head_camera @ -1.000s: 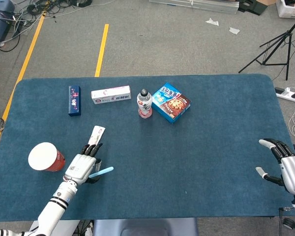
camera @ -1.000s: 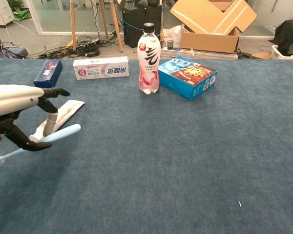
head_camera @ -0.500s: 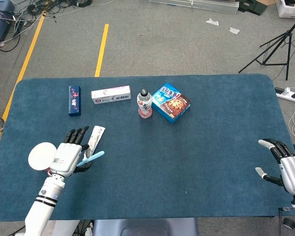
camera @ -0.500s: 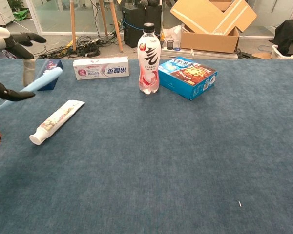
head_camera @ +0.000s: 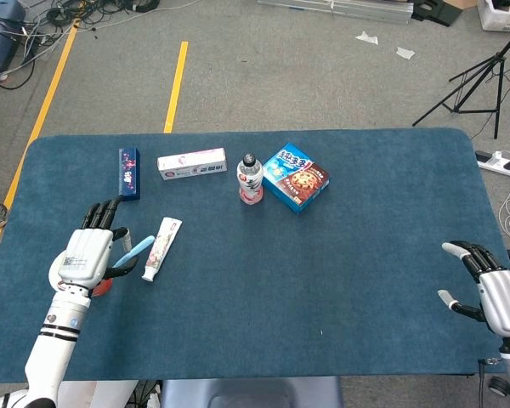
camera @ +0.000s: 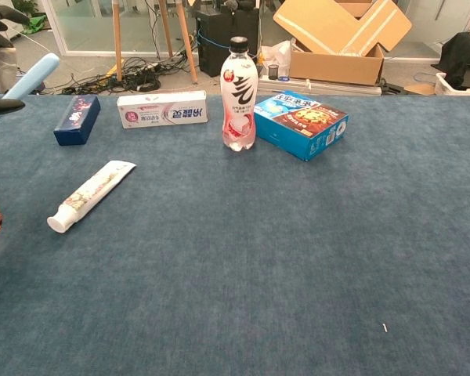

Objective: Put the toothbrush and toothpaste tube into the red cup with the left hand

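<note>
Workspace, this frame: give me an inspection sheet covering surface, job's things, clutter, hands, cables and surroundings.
Surface: blue cloth table.
Job's things: light blue toothbrush held in the air by the left hand; toothpaste tube lying flat on the cloth; red cup mostly hidden under the left hand.
Clutter: dark blue box, white toothpaste box, upright drink bottle, blue biscuit box.
Hands: left hand grips the toothbrush above the cup; right hand empty, fingers apart, at the table's right edge.
Cables: tangle on the floor, far left.
Surroundings: tripod, yellow floor tape, cardboard box.

Bright, even indoor light; soft shadows, sharp focus, no glare.
</note>
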Action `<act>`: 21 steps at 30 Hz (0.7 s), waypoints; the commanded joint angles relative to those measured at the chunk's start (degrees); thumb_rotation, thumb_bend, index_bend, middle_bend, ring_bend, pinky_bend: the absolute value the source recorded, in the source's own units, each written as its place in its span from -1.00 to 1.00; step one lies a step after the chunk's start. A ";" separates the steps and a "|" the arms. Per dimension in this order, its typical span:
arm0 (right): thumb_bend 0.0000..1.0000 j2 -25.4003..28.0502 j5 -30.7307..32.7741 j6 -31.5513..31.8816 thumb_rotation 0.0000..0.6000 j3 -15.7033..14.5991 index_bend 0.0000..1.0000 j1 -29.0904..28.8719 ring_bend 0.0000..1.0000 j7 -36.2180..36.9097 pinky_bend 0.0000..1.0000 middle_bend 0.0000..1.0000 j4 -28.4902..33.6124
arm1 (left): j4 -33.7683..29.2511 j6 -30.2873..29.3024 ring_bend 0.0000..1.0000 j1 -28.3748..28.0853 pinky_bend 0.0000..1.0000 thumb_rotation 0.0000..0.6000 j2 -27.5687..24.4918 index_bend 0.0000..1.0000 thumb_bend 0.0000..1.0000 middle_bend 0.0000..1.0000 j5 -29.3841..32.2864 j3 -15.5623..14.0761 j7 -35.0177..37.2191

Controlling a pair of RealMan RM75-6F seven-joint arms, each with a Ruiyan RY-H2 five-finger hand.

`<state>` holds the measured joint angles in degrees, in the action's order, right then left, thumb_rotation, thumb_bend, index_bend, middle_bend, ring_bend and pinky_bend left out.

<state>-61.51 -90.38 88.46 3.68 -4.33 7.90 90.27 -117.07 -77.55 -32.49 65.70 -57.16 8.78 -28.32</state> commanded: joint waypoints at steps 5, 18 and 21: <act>-0.75 0.00 0.33 -0.24 1.00 0.15 -0.49 -0.14 -0.56 0.21 0.19 -0.52 -0.10 | 4.77 2.38 -1.00 0.98 -1.00 1.00 -0.65 0.22 -0.28 -1.00 0.63 0.90 4.46; -0.75 0.01 1.00 -1.13 1.00 0.27 -0.49 -0.50 -0.56 0.45 0.19 -0.52 -0.26 | 9.16 4.64 -1.00 2.50 -1.00 1.00 -0.53 0.22 -0.28 -1.00 1.50 0.86 7.78; -0.75 -0.02 0.92 -1.23 1.00 0.22 -0.49 -0.56 -0.56 0.27 0.19 -0.52 -0.20 | 10.16 5.14 -1.00 2.99 -1.00 1.00 -0.33 0.22 -0.28 -1.00 1.79 0.82 8.88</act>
<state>-61.53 -89.47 87.25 3.90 -4.89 8.18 90.07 -107.12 -72.60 -29.70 65.26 -55.50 9.62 -19.71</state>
